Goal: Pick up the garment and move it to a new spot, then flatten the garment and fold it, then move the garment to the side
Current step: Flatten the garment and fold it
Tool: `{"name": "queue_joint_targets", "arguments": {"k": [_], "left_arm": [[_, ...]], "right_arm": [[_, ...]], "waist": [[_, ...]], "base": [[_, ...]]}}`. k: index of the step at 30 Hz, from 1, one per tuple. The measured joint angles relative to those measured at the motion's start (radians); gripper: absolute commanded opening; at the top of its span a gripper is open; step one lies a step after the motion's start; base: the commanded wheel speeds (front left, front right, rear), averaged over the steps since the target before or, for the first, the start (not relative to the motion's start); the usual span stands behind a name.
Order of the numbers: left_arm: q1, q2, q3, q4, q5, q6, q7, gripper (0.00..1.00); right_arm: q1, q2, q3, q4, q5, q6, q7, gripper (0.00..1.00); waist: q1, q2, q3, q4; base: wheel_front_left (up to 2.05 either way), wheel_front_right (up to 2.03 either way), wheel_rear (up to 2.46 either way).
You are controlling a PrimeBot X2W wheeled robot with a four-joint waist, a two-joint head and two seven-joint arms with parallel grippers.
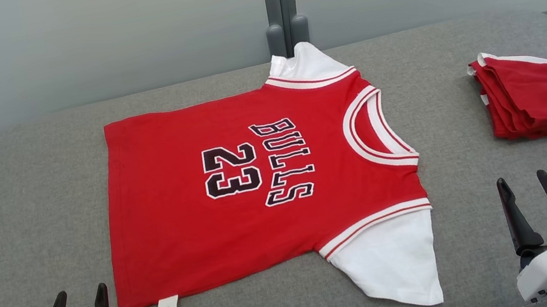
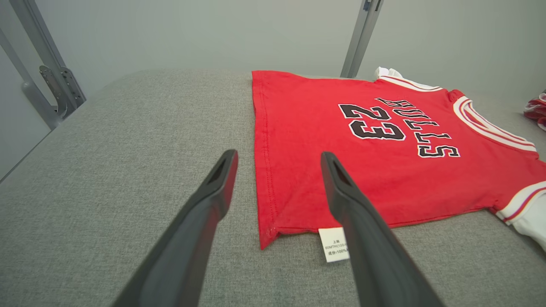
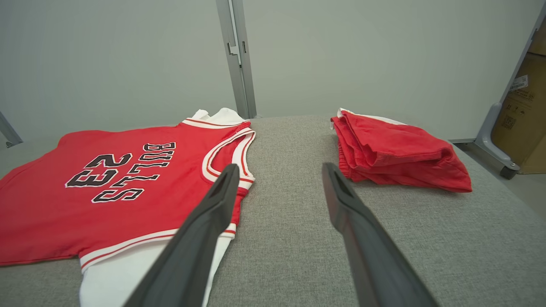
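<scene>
Both grippers, left gripper (image 1: pixel 81 290) and right gripper (image 1: pixel 520 178), sit fingers-apart and empty; red white-sleeved Bulls jersey (image 1: pixel 168 219) lies flat mid grey fabric table (image 1: pixel 14 216), so folding looks next: pinch its near edge.

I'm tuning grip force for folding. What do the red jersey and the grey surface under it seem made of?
Red jersey: looks like soft matte knit, possibly cotton; stitched hem, lies limp and flat. Grey surface: seemingly woven upholstery fabric, matte, with coarse speckled weave.
</scene>
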Motion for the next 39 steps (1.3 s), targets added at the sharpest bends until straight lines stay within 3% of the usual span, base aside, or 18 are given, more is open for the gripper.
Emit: {"name": "queue_joint_targets", "arguments": {"k": [31, 39], "left_arm": [[0.002, -0.026, 0.035, -0.022, 0.041, -0.016, 0.000, 1.00], [0.016, -0.033, 0.029, -0.016, 0.042, -0.018, 0.000, 1.00]], "right_arm": [[-0.001, 0.029, 0.020, 0.033, -0.022, 0.001, -0.009, 1.00], [0.012, 0.049, 0.073, 0.071, -0.020, 0.039, -0.007, 1.00]], "waist": [[0.0000, 0.0000, 0.035, 0.006], [0.0000, 0.0000, 0.048, 0.010]], "base": [[0.00, 0.00, 0.00], [0.00, 0.00, 0.00]]}}
